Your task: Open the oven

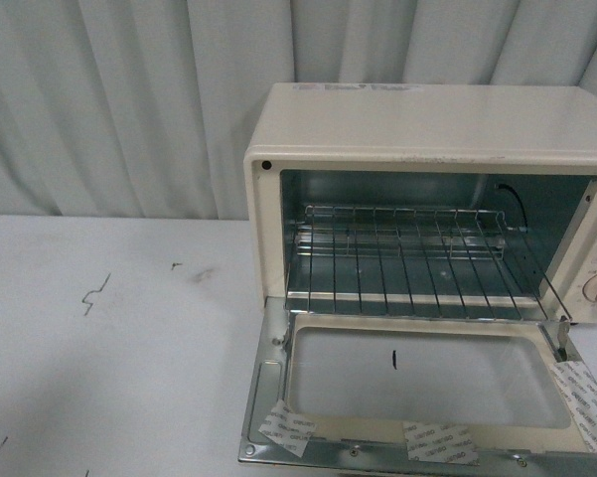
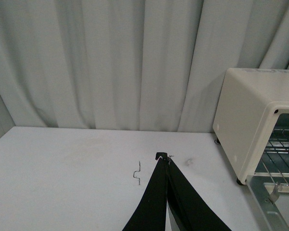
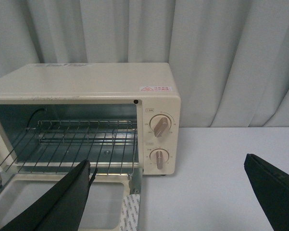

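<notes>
The oven [image 1: 427, 129] gapes at the bench's [image 1: 109, 338] right edge, door [image 1: 457, 383] flat — left claw [image 2: 163, 157] pressed together, right claw [image 3: 167, 161] spread, curtain [image 1: 129, 99] behind.

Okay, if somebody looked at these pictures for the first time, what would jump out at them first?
The cream-white oven, on the right of the table, with its glass door dropped flat open toward the camera and a bare wire rack inside. Next, the grey tape patches along the door's front edge. The right gripper hangs open before the oven.
</notes>
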{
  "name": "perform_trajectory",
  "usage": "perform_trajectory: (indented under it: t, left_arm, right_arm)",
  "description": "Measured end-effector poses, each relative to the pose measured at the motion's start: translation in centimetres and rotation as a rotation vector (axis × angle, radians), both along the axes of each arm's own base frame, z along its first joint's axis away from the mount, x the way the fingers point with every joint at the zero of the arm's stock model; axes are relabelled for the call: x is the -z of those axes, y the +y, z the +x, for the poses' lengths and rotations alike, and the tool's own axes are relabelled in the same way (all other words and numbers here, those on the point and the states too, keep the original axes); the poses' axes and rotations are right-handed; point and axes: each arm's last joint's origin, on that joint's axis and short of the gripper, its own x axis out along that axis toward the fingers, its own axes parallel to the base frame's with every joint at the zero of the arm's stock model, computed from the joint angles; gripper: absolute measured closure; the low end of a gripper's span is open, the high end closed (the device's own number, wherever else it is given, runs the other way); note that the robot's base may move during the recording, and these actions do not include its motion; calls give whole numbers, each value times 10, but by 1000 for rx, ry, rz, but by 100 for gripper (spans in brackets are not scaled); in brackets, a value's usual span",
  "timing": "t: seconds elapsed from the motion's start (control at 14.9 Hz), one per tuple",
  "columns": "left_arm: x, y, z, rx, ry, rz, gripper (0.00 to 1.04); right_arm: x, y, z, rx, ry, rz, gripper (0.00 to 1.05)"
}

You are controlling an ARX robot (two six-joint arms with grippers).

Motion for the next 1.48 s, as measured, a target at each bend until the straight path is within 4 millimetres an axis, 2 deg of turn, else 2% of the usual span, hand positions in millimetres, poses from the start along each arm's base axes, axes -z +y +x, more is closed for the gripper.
perform_trajectory:
  t: [0.4,0.47,0.54,0.94,1.01,1.14,1.34,1.48]
  left_arm:
    - [1,0,-7,0,1,0,103]
    - [7,0,-15,2,53,0,103]
    - [1,0,-18,2,-10,0,103]
    - [4,0,-18,-1,11,0,103]
    - [4,0,-18,-2,11,0,94]
    - [4,0,-18,-2,11,0,69]
    - [4,0,-18,-2,11,0,41]
    - [4,0,-18,-2,11,0,19]
  right_arm:
    - [0,0,0,0,0,0,6]
    - [0,0,0,1,0,0,6]
    - [0,0,0,0,0,0,6]
    - [0,0,0,0,0,0,6]
    - [0,0,0,0,0,0,6]
    - [0,0,0,0,0,0,6]
    - [0,0,0,0,0,0,6]
    - [0,0,0,0,1,0,6]
